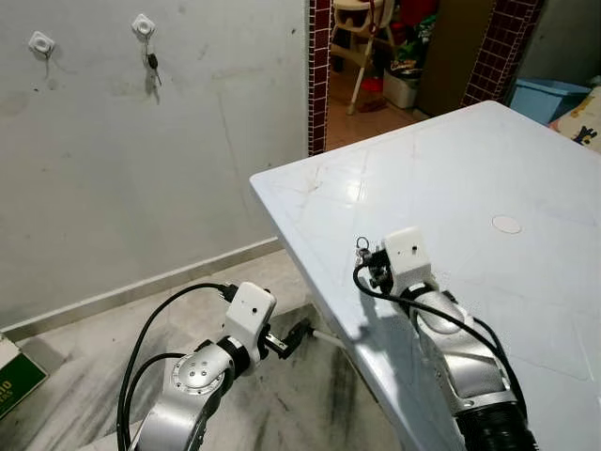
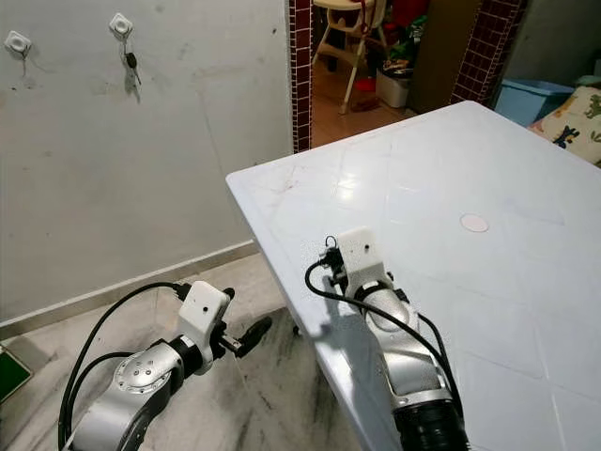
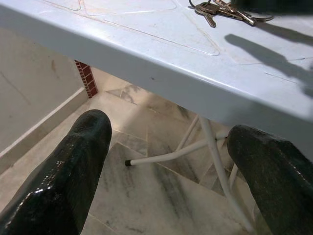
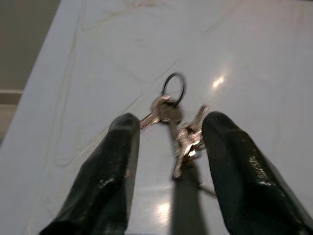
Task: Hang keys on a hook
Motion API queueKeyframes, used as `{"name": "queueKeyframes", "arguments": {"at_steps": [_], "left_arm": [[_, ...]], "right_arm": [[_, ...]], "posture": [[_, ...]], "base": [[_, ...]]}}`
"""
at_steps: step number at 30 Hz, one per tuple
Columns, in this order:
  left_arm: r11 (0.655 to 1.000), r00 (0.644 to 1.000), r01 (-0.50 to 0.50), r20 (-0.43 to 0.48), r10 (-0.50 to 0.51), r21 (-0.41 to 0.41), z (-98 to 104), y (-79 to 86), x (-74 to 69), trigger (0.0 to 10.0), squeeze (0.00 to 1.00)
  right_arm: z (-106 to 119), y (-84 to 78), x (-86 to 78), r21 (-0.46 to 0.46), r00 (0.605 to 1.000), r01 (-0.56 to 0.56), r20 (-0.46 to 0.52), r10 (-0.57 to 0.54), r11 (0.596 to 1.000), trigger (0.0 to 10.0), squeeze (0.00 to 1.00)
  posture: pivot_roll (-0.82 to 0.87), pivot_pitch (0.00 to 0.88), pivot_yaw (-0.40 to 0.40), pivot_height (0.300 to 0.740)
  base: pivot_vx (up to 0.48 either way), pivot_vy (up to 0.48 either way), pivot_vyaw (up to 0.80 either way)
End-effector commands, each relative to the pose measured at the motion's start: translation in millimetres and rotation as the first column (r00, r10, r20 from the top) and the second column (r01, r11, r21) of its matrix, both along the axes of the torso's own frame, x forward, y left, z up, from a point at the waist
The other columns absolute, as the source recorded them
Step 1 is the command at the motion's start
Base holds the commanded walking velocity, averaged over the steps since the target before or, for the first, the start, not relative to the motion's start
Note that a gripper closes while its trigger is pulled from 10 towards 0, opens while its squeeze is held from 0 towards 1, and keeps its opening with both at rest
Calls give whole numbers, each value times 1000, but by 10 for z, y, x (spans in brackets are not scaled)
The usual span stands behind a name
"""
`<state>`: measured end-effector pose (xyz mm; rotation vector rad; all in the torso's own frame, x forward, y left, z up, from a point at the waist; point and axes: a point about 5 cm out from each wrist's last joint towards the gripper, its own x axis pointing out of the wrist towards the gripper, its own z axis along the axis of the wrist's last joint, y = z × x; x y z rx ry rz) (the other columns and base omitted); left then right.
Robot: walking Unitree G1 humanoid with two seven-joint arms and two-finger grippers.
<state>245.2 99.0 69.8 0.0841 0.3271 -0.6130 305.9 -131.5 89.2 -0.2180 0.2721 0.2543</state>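
A bunch of silver keys (image 4: pixel 171 110) on a ring lies on the white table (image 1: pixel 488 169), near its front-left edge. My right gripper (image 4: pixel 172 122) is low over the bunch, open, with one black finger on either side of it. The keys (image 1: pixel 362 246) peek out just ahead of that wrist. On the grey wall are two white hooks: the left hook (image 1: pixel 41 43) is bare, and the right hook (image 1: pixel 143 25) carries a small dark key (image 1: pixel 152 64). My left gripper (image 1: pixel 296 336) is open below the table edge, above the floor.
White table legs (image 3: pixel 195 147) stand under the tabletop, close to my left gripper. A doorway framed in dark red tiles (image 1: pixel 319 75) opens behind the table, with a high chair (image 1: pixel 362 38) beyond it. A blue bin (image 1: pixel 549 94) sits at the far right.
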Motion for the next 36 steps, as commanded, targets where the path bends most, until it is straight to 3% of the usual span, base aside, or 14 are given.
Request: {"name": "queueKeyframes", "arguments": {"at_steps": [1,21,24,25,26,27,28,30,31,32,33,34,35,36], "left_arm": [[1000,1000,10,13,-10,14,28,0,2,10000,0],[1000,1000,11,14,-11,12,28,-18,-8,10000,0],[1000,1000,11,14,-11,12,25,-20,-14,10000,0],[1000,1000,11,13,-11,12,24,-21,-17,10000,0],[1000,1000,11,13,-11,12,24,-22,-18,10000,0],[1000,1000,11,13,-11,12,25,-24,-22,10000,0],[1000,1000,11,12,-11,11,25,-24,-23,10000,0],[1000,1000,12,12,-12,13,25,-23,-26,10000,0],[1000,1000,12,12,-12,13,25,-23,-26,10000,0],[1000,1000,11,11,-12,14,24,-16,-28,10000,0],[1000,1000,11,11,-12,14,24,-16,-28,10000,0],[1000,1000,10,11,-10,16,23,-9,-32,10000,0],[1000,1000,9,11,-9,16,23,-6,-34,10000,0],[1000,1000,8,10,-8,16,22,-3,-35,10000,0]], "right_arm": [[12,13,19,20,1000,0,19,-1,1000,10000,1000],[-51,28,195,22,997,33,63,-35,999,10000,1000],[-55,13,224,14,997,38,62,-38,999,10000,961],[-57,5,241,14,997,38,59,-39,999,10000,741],[-58,2,247,13,998,38,58,-39,999,10000,741],[-57,3,259,17,998,29,56,-30,999,10000,596],[-56,5,262,19,998,26,56,-27,999,10000,596],[-40,4,301,11,998,21,60,-21,1000,10000,110],[-40,4,301,11,998,21,60,-21,1000,10000,110],[-35,7,325,15,998,12,56,-13,1000,9882,0],[-35,7,325,15,998,12,56,-13,1000,9882,0],[-34,10,343,25,999,8,53,-9,1000,2902,0],[-34,12,350,33,999,7,51,-9,999,2902,0],[-33,10,358,30,999,8,52,-10,1000,0,0]], "posture": [[39,0,40,740],[43,0,35,740],[45,0,33,740],[45,0,33,740],[45,0,33,740],[47,0,32,740],[47,0,32,740],[52,0,31,740],[52,0,31,740],[54,0,31,740],[54,0,31,740],[59,0,28,740],[59,0,28,740],[59,0,28,740]], "base": [[0,0,0],[0,0,0],[0,0,0],[0,0,0],[0,0,0],[0,0,0],[0,0,0],[0,0,0],[0,0,0],[0,0,0],[0,0,0],[0,0,0],[0,0,0],[0,0,0]]}}
